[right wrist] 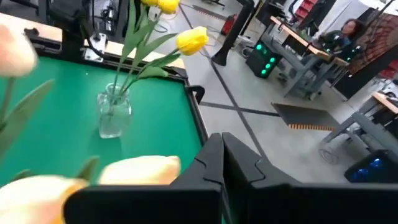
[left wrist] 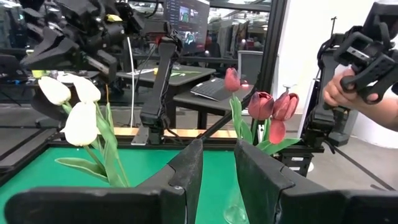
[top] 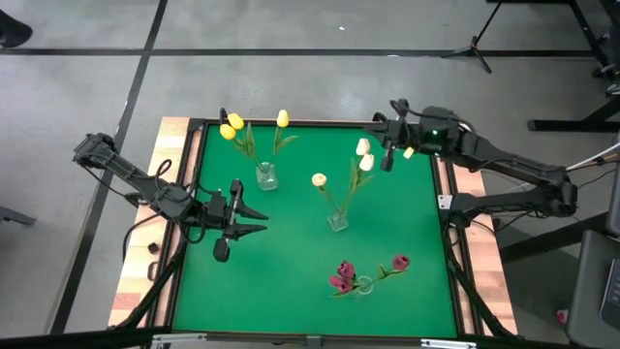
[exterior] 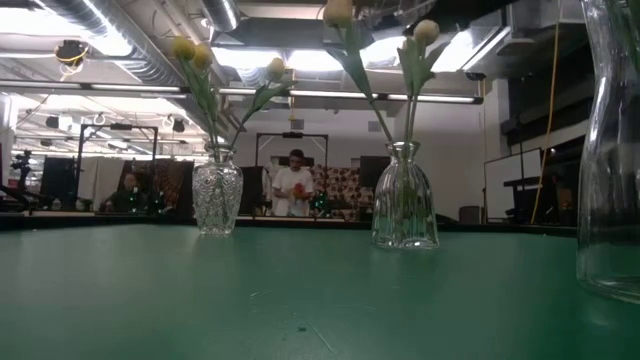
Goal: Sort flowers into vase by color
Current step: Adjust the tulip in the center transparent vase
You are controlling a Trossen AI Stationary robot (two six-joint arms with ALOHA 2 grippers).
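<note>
Setting: robotics laboratory or workshop, shown by a green-topped table (top: pixel 310 242) framed in wood, set on a grey concrete floor (top: pixel 291 87) marked with dark lines. Exposed ceiling ducts (exterior: pixel 110 25) and strip lights (exterior: pixel 130 88) are seen overhead in the low view, with a person (exterior: pixel 293 186) standing at the far wall. Desks carrying monitors (left wrist: pixel 186 14) and a laptop (left wrist: pixel 214 90) are recorded beyond the table, and a tripod base (top: pixel 475 44) stands at one o'clock.

The left pincer (top: pixel 254 219) is held part open, empty, at the desk's left edge; the right pincer (top: pixel 388 155) is clamped shut at the far right.
</note>
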